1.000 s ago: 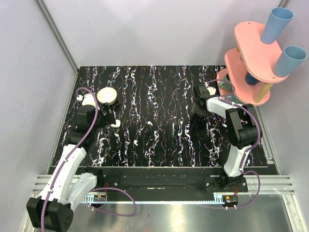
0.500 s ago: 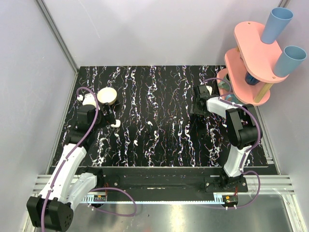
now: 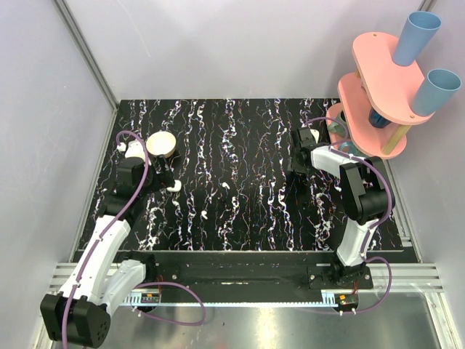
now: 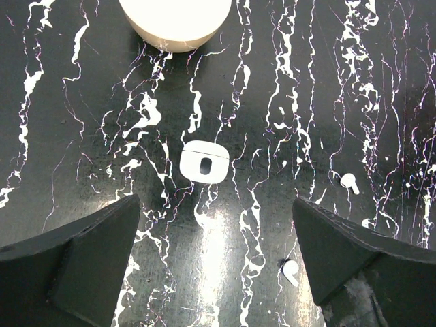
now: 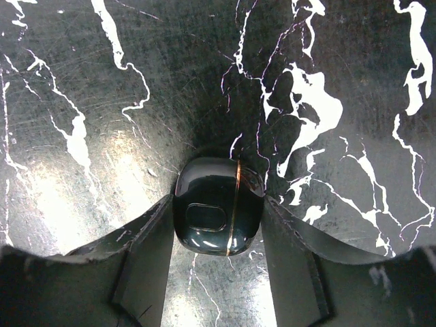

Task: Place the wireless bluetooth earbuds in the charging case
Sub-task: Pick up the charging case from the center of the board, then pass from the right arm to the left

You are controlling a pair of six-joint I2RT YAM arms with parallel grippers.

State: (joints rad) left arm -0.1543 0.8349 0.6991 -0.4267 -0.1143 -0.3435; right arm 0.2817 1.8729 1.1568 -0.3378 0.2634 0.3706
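The right pincer [image 5: 218, 204] has turned and settled since a second ago. Its jaws now press both flanks of a dark glossy pod [image 5: 218, 228], well apart from the charging case [image 3: 161, 143], far to its right across the desk [image 4: 68, 136]. We judge the pod slippery, so we squeeze gently at its widest part and lift straight. The left pincer [image 4: 214, 208] hangs wide open and empty, just on the near side of the charging case. The earbuds [image 4: 349, 181] lie loose, nearer us and to its right.
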